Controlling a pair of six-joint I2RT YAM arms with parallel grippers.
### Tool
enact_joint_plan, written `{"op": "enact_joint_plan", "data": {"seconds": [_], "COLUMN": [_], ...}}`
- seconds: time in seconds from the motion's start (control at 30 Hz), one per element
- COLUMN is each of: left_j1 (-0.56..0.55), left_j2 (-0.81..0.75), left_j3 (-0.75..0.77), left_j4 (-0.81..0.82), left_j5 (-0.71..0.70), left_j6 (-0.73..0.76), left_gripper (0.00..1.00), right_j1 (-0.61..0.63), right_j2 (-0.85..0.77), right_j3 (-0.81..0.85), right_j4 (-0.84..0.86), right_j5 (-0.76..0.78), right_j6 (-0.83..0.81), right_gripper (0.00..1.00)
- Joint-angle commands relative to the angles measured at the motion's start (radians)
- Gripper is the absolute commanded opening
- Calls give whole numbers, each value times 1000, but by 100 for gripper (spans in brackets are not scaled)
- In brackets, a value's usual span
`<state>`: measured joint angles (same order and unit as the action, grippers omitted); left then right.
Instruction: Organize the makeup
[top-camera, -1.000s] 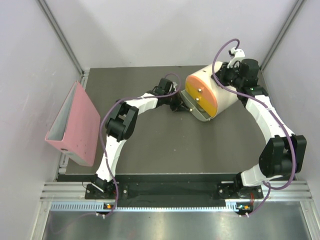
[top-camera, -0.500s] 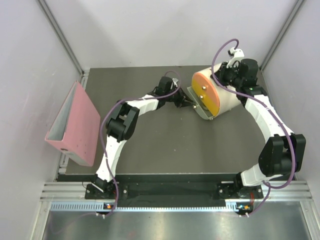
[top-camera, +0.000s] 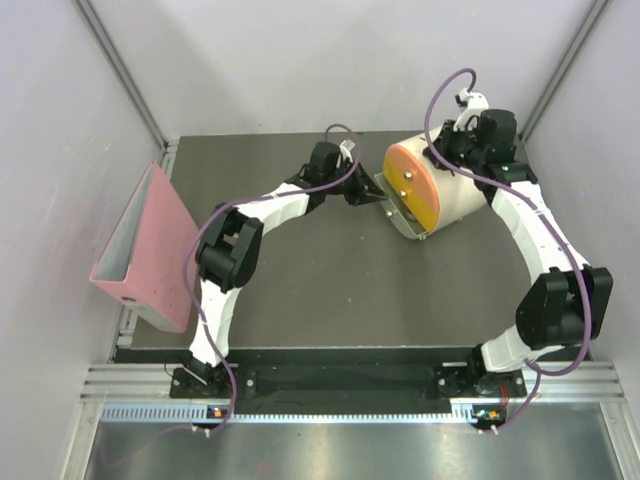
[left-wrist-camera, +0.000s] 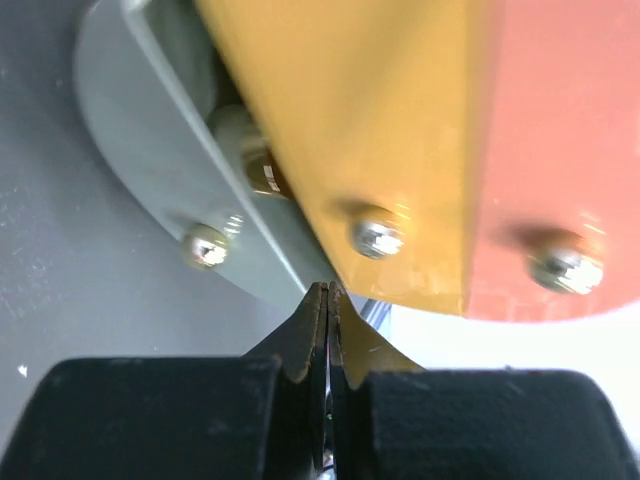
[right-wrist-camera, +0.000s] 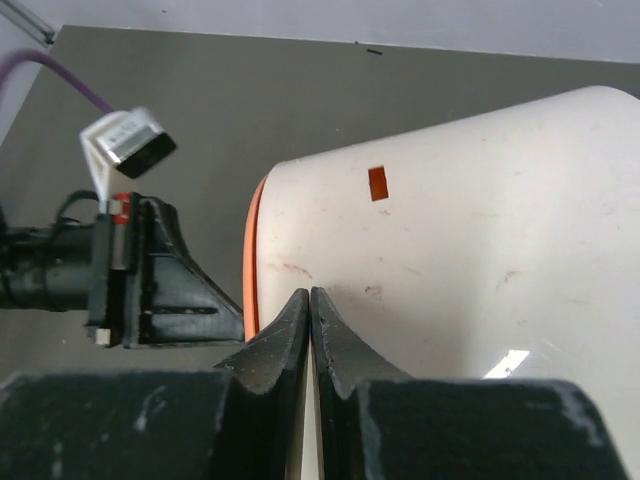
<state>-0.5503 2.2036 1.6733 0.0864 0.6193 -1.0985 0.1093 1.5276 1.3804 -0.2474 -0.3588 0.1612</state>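
Note:
The cream box (top-camera: 450, 195) lies tilted at the back right, its orange and yellow drawer fronts (top-camera: 412, 190) facing left. Its grey bottom drawer (left-wrist-camera: 150, 160) stands a little open. In the gap I see a pale tube with a dark brown end (left-wrist-camera: 262, 170). The rest of the makeup is hidden. My left gripper (left-wrist-camera: 327, 292) is shut and empty, its tips at the grey drawer's front, below the yellow drawer (left-wrist-camera: 370, 110); it also shows in the top view (top-camera: 372, 196). My right gripper (right-wrist-camera: 310, 296) is shut and empty, its tips against the box's cream shell (right-wrist-camera: 480, 250).
A pink binder (top-camera: 150, 250) leans against the left wall. Small metal knobs (left-wrist-camera: 377, 238) sit on each drawer front. The box lies near the back right corner, close to the right wall.
The box has swung so its drawer fronts face more to the left, and the grey drawer sticks out about as far as before. My left gripper has moved up. The right gripper stays on the shell.

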Motion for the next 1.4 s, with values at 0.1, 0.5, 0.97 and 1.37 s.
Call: {"op": "enact_joint_plan", "data": {"seconds": [0.1,0.5,0.97,1.37], "left_j1": [3,-5,-40,-43], "left_j2": [-123,-136,-44,22], "left_j3": [-15,-136,-142,-135], "left_j4": [-125,-132,62,184], "left_j5": [-52,-67,-44,-72], "left_j6": [144,137,-21,-147], "left_gripper": [4,20,27,30], "right_j1": [-16,-57,-57,-54], "right_j2": [57,155,170,178], "right_j3": [135,348,310,253], "right_j4": [-388,-547,-613,-604], "right_j5": [147,231,346,327], "right_j6": [-26,-98,-153,-184], "right_gripper": [2,7,7,0]}}
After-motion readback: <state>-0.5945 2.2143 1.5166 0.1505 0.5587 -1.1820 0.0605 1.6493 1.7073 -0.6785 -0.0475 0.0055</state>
